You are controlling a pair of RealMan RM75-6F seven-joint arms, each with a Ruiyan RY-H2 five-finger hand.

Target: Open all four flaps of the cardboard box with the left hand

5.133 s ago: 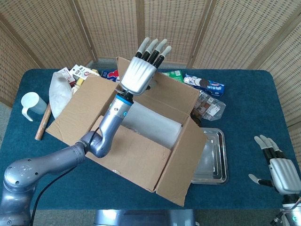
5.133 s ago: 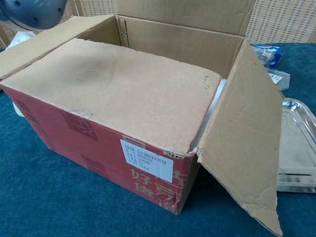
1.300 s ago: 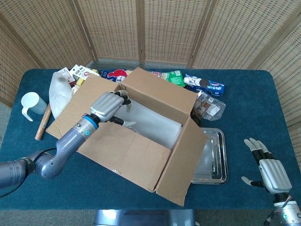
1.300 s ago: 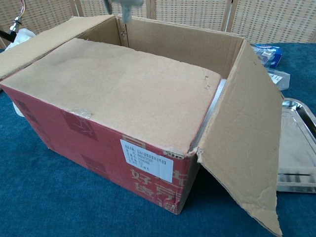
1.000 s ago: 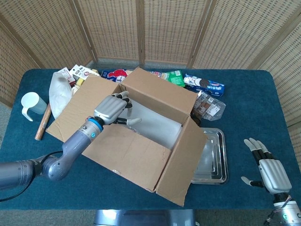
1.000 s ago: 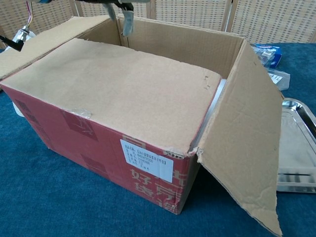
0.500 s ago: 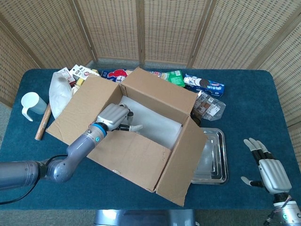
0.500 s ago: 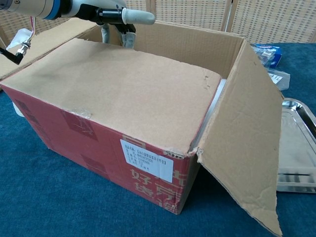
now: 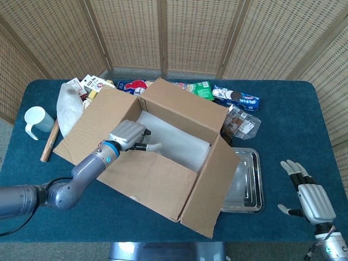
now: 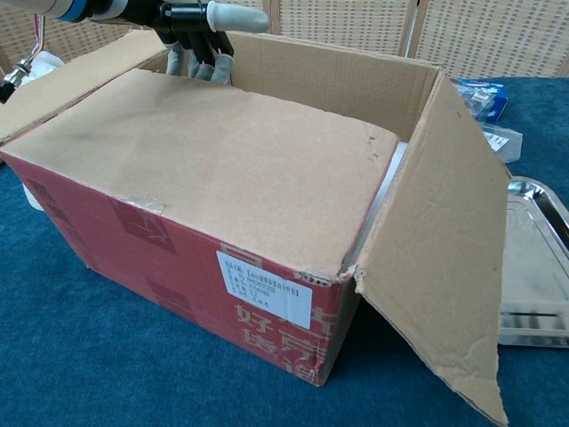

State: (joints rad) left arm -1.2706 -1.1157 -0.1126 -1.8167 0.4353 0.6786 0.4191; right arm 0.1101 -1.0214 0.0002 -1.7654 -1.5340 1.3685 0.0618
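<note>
The cardboard box (image 9: 163, 179) stands mid-table, red-sided in the chest view (image 10: 178, 285). Its left flap (image 9: 87, 125), back flap (image 9: 185, 106) and right flap (image 9: 212, 190) are folded outward. The near flap (image 10: 204, 169) lies flat over the front half of the opening. My left hand (image 9: 129, 136) rests at that flap's far edge. Its fingers (image 10: 191, 58) hang down behind the edge into the box, and the thumb (image 10: 236, 16) points right above the flap. My right hand (image 9: 311, 200) hovers off the table's front right corner, fingers apart and holding nothing.
A metal tray (image 9: 251, 185) lies just right of the box, under the right flap (image 10: 444, 231). Snack packets (image 9: 235, 96) crowd the back edge. A white bag (image 9: 68, 106), a wooden stick (image 9: 49, 141) and a white mug (image 9: 35, 120) sit at the left. Wicker screens stand behind.
My left hand has come down from above the back flap into the box opening and drawn back to the near flap's far edge. The back flap has folded down outward, and my right hand has barely moved.
</note>
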